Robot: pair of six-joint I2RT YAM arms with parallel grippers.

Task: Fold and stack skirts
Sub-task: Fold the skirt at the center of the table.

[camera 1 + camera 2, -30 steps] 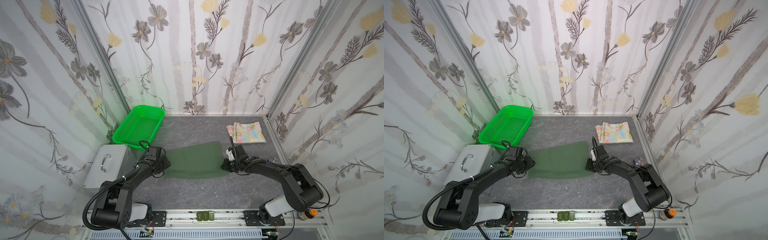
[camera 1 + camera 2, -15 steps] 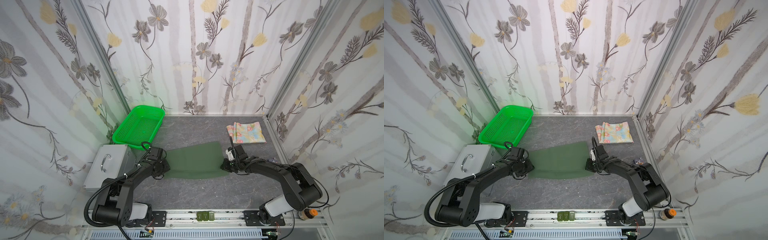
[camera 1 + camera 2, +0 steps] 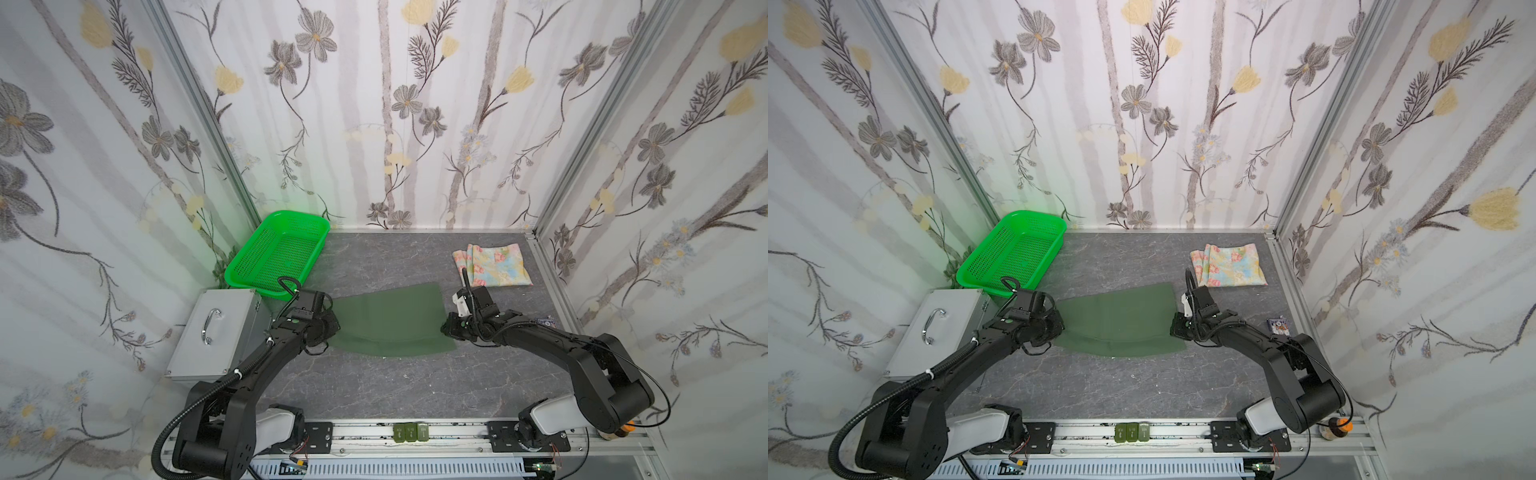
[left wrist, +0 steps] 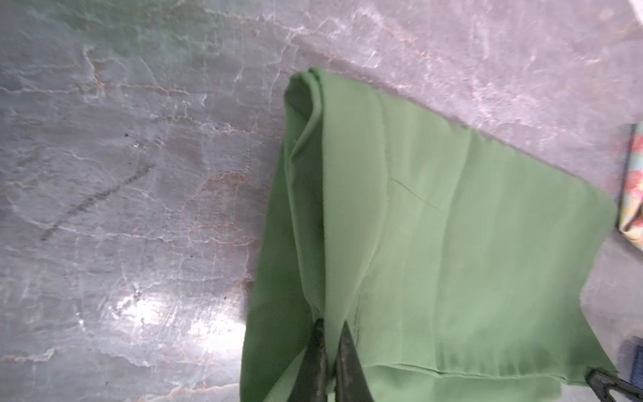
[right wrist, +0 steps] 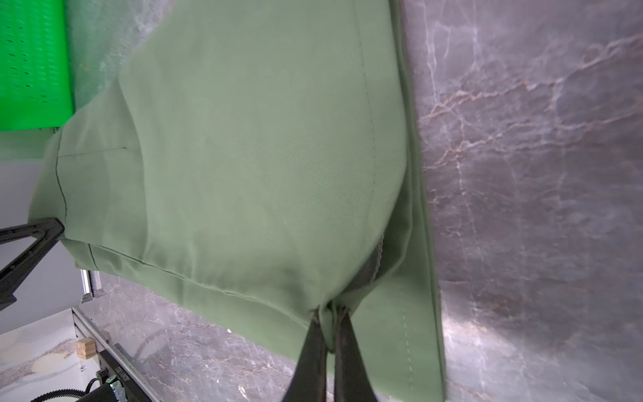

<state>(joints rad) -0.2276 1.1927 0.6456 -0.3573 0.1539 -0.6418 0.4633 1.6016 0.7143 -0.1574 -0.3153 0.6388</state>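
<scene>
**Item 1:** dark green skirt (image 3: 390, 320), spread on the grey marbled table (image 3: 374, 386) between the 2 arms, with its near edge doubled over.
- Left gripper (image 4: 330, 332): jaws narrow, pinching the skirt's left end.
- Right gripper (image 5: 328, 315): jaws narrow, pinching the right end, where the cloth puckers at the pinch.
- In both top views the wrists cover these 2 grip points.

**Item 2:** floral skirt (image 3: 494, 264), folded at the far right, near the green skirt's far corner.

**Surroundings:**
- Bright green mesh basket (image 3: 291, 217) at the far left.
- Silver metal case (image 3: 216, 332) with a handle, just beside the basket and close behind the left arm.
- Small blue card (image 3: 544, 321) by the right wall.
- 3 green blocks (image 3: 411, 432) on the front rail.
</scene>
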